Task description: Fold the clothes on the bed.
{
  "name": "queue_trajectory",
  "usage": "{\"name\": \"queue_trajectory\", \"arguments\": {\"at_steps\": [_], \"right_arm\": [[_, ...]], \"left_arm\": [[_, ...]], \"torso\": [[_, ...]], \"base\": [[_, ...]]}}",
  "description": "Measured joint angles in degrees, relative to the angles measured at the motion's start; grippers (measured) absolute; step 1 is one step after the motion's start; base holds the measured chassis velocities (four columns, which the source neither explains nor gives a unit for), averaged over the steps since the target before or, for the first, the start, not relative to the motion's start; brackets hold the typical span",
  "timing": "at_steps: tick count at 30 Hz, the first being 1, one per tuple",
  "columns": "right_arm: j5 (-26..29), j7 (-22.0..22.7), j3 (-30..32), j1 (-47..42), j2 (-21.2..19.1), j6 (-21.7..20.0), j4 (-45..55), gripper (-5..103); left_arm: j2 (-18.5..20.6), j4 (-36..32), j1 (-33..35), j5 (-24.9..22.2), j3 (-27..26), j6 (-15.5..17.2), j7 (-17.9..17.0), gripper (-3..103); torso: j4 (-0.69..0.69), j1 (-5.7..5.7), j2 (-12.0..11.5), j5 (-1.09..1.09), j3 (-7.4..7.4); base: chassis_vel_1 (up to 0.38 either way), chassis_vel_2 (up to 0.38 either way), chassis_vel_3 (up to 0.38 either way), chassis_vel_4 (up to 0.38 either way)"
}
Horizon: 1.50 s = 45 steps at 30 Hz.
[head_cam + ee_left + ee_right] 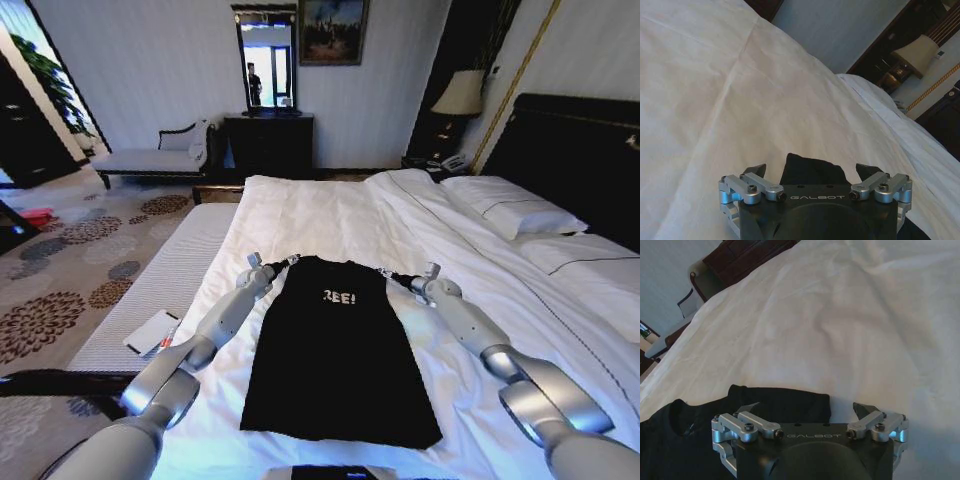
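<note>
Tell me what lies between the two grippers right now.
Head view: the black T-shirt's collar end spans from left gripper to right gripper.

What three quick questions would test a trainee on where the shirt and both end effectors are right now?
1. True or false: the black T-shirt lies crumpled in a heap on the bed.
2. Where are the left end effector and right end effector?
A. At the hem nearest the robot
B. At the shirt's shoulder end, one on each side of the collar
C. Over the pillows
3. Fill in: in the wrist views, the fingers of both end effectors stand ____, with black fabric between them.

Key: 1 false, it lies spread flat; 2 B; 3 open.
</note>
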Motion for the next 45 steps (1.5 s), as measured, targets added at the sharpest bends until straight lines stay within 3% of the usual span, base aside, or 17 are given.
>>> {"name": "queue_trajectory", "arguments": {"at_steps": [16,19,21,23,27,31,33,35,38,41,44,45], "right_arm": [[-0.62,-0.23,0.05,0.17,1.31,-0.11,-0.55,102],[-0.73,-0.12,0.04,0.32,1.58,-0.12,-0.68,91],[-0.84,-0.1,0.02,0.32,1.63,-0.12,-0.7,91],[-0.95,-0.06,0.0,0.33,1.71,-0.12,-0.79,80],[-1.16,0.0,-0.08,0.45,1.79,-0.09,-1.01,69],[-1.27,0.02,-0.17,0.49,1.58,0.03,-1.1,47],[-1.26,0.02,-0.17,0.48,1.53,0.04,-1.1,47],[-1.28,0.02,-0.19,0.27,1.22,0.14,-1.04,36],[-1.29,0.02,-0.19,0.12,1.05,0.22,-0.95,31],[-1.51,0.04,-0.21,-0.18,0.85,0.54,-0.88,14],[-1.56,0.04,-0.21,-0.22,0.75,0.63,-0.84,9],[-1.56,0.05,-0.21,-0.23,0.7,0.65,-0.78,2]], "left_arm": [[-0.32,-1.3,0.63,-0.13,0.0,0.06,-0.42,100],[-0.21,-1.43,0.71,-0.19,0.05,0.07,-0.45,100],[-0.19,-1.45,0.71,-0.23,0.05,0.08,-0.46,100],[-0.17,-1.49,0.72,-0.29,0.05,0.08,-0.47,100],[-0.16,-1.53,0.72,-0.34,0.05,0.09,-0.49,100],[-0.23,-1.56,0.73,-0.36,0.0,0.1,-0.51,100],[-0.24,-1.57,0.74,-0.36,-0.01,0.1,-0.51,100],[-0.31,-1.55,0.76,-0.36,-0.04,0.1,-0.53,100],[-0.44,-1.32,0.76,-0.35,-0.11,0.1,-0.53,100],[-0.68,-0.7,0.64,-0.3,-0.41,0.09,-0.56,100],[-0.67,-0.63,0.54,-0.3,-0.47,0.08,-0.57,100],[-0.66,-0.5,0.46,-0.3,-0.5,0.08,-0.58,100]], "torso": [[-0.01,0.0,0.0,0.0,0.0],[0.0,0.0,0.0,0.0,0.0],[0.0,0.0,0.0,0.0,0.0],[0.0,0.0,0.0,0.0,0.0],[-0.01,0.0,0.0,0.0,0.0],[0.0,0.0,0.0,0.0,0.0],[0.0,0.0,0.0,0.0,0.0],[0.0,0.0,0.0,0.01,0.0],[-0.02,0.0,0.0,0.0,0.0],[0.0,0.0,0.0,0.01,0.0],[0.0,0.0,0.0,0.0,0.0],[-0.01,0.0,0.0,0.0,0.0]], "base": [[0.0,0.0,0.0,0.0],[0.0,0.0,0.0,0.0],[0.0,0.0,0.0,0.0],[0.0,0.0,0.0,0.0],[0.0,0.0,0.0,0.0],[0.0,0.0,0.0,0.0],[0.0,0.0,0.0,0.0],[0.0,0.0,0.0,0.0],[0.0,0.0,0.0,0.0],[0.0,0.0,0.0,0.0],[0.0,0.0,0.0,0.0],[0.0,0.0,0.0,0.0]]}}
